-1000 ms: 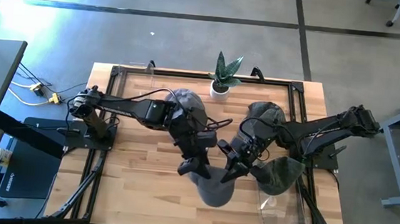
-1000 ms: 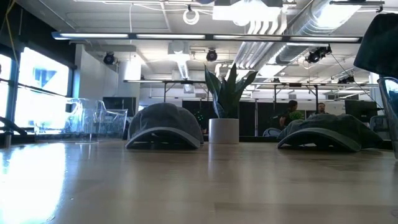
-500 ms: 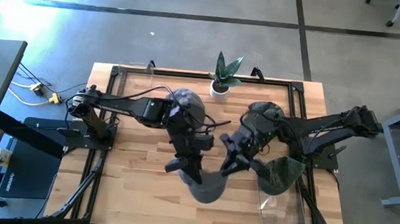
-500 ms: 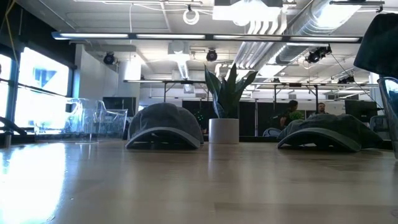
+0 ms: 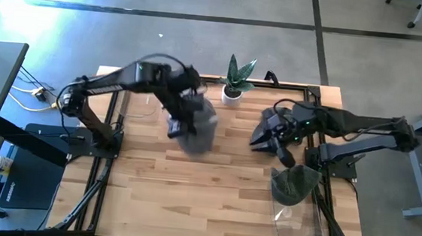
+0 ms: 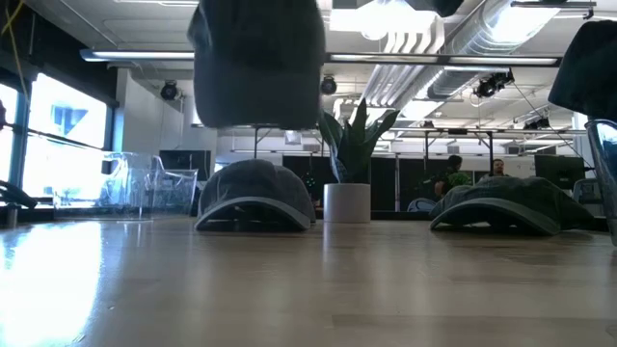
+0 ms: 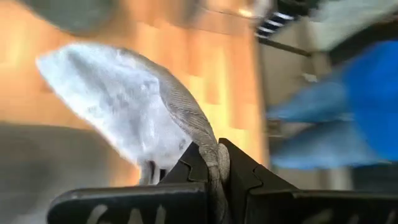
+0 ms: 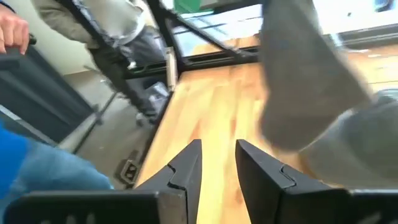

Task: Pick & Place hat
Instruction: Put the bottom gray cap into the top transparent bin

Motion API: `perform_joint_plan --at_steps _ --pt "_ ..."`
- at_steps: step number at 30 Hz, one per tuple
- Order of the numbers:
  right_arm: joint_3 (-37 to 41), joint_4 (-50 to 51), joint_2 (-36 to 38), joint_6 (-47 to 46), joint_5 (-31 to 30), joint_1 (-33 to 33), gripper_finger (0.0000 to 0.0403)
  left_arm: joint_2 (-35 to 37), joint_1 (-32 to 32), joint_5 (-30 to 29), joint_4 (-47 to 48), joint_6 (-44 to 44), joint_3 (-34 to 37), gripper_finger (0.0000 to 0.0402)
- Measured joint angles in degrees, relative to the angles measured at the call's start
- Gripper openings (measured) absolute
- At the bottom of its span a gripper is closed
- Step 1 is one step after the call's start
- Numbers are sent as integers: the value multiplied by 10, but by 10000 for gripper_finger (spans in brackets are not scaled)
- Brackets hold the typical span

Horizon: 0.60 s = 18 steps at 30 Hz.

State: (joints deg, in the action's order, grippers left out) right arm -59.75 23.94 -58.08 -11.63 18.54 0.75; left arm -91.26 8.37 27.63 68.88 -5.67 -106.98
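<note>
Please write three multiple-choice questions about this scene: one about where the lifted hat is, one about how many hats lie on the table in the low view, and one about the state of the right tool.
1. Where is the hat that the left tool holds?
A. in the air, left of the plant
B. flat at the table's front edge
C. inside a drawer

2. How many hats lie on the table in the low view?
A. none
B. two
C. five

3. What is the state of the right tool?
A. shut on a hat
B. open, holding nothing
C. shut on the plant

Answers: 1 A, the low view shows it hanging above the table. 2 B, one left of the plant, one right. 3 B, a bare gap shows between its fingers.
</note>
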Motion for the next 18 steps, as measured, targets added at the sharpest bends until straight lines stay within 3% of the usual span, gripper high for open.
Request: perform_joint_plan --at_steps 9,18 --pt "0 38 31 28 -96 -32 83 -1 126 -231 150 202 0 3" --pt "0 41 25 0 -219 -73 83 22 231 -430 142 345 0 3"
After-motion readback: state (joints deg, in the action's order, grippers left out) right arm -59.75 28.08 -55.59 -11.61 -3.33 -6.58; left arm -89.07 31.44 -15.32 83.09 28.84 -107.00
